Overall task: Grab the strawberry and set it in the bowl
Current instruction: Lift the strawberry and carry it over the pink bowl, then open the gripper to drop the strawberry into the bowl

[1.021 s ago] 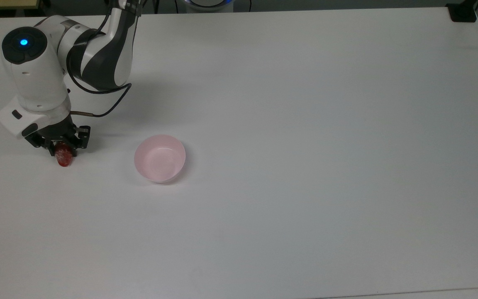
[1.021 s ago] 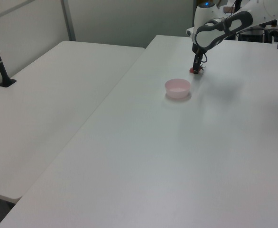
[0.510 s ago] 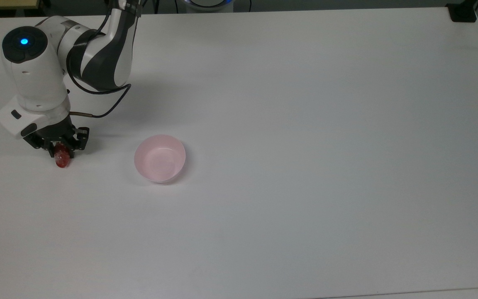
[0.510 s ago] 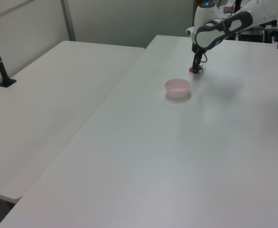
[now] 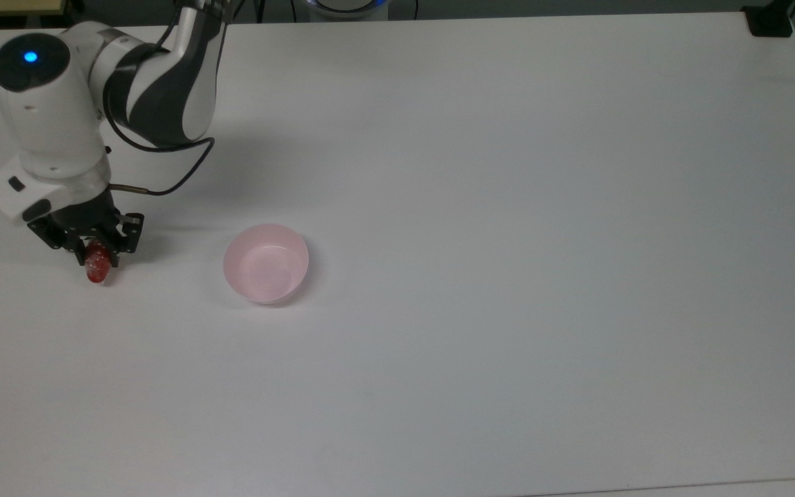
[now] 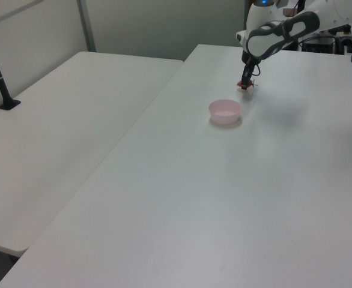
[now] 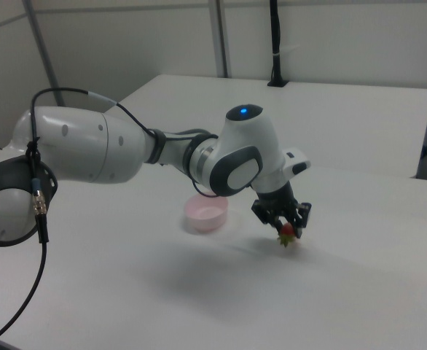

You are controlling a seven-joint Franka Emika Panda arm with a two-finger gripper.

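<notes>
Between the claw's (image 5: 96, 257) clamped fingers you hold the small glossy red strawberry (image 5: 96, 266); carrying it to the pale pink round plastic bowl (image 5: 266, 263), beside the claw on the white desk (image 5: 508, 276), remains.

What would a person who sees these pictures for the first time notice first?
First comes the big white robot arm, which reaches over the white table. Its pincer, at the top view's left, is shut on a small red strawberry. To the top view's right of it a pale pink bowl stands apart on the table, with nothing inside.
</notes>
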